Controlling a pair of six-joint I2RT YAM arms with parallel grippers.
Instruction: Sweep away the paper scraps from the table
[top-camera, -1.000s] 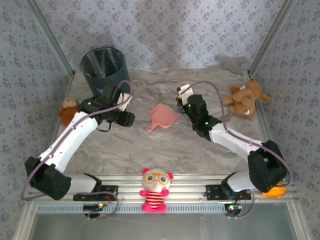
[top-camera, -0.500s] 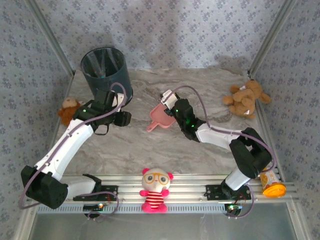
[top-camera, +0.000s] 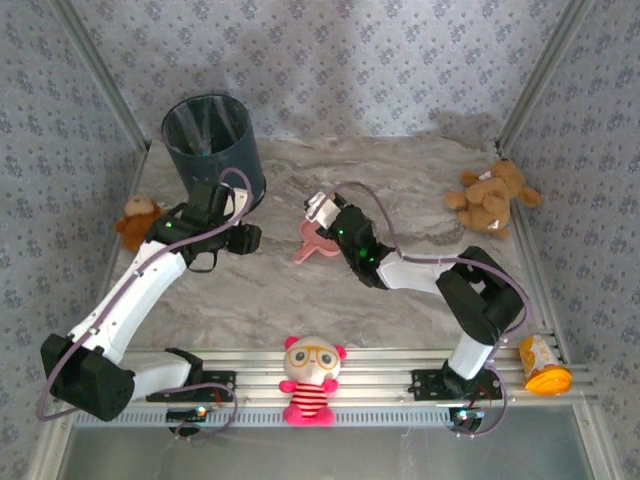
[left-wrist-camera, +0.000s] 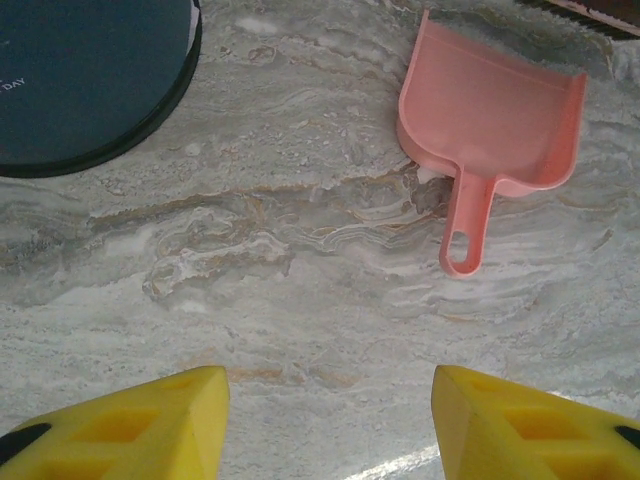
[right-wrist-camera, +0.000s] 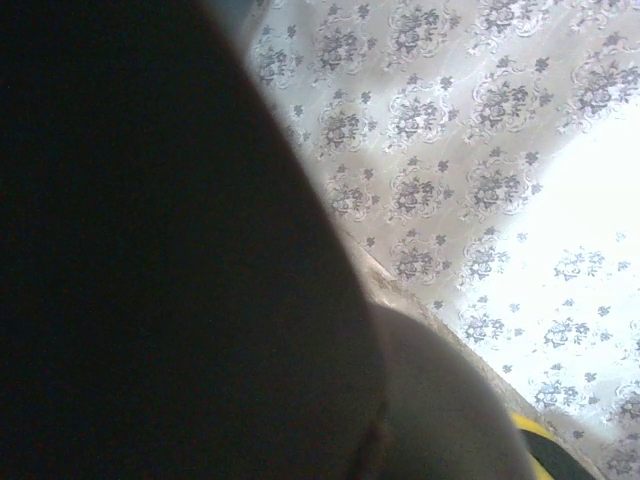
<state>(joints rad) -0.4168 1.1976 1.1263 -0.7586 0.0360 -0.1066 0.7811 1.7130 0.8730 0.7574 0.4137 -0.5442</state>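
Top view: the right gripper (top-camera: 318, 208) hangs over the dustpan (top-camera: 305, 248), jaws shut; what it holds, I cannot tell. The left gripper (top-camera: 250, 238) hovers left of the dustpan, likely to take its handle. Left wrist view: its fingers (left-wrist-camera: 150, 420) stand apart, empty, facing the dustpan; scraps are too small to spot on the table (left-wrist-camera: 300, 290) around it. Right wrist view: a dark shape, wall (right-wrist-camera: 480, 150) beyond.

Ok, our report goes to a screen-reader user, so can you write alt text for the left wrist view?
A pink plastic dustpan lies open side up on the grey-white marbled table, its handle pointing toward the camera. A dark blue round bin sits at upper left, and the left gripper shows two yellow fingers along the bottom edge, apart with nothing between them.
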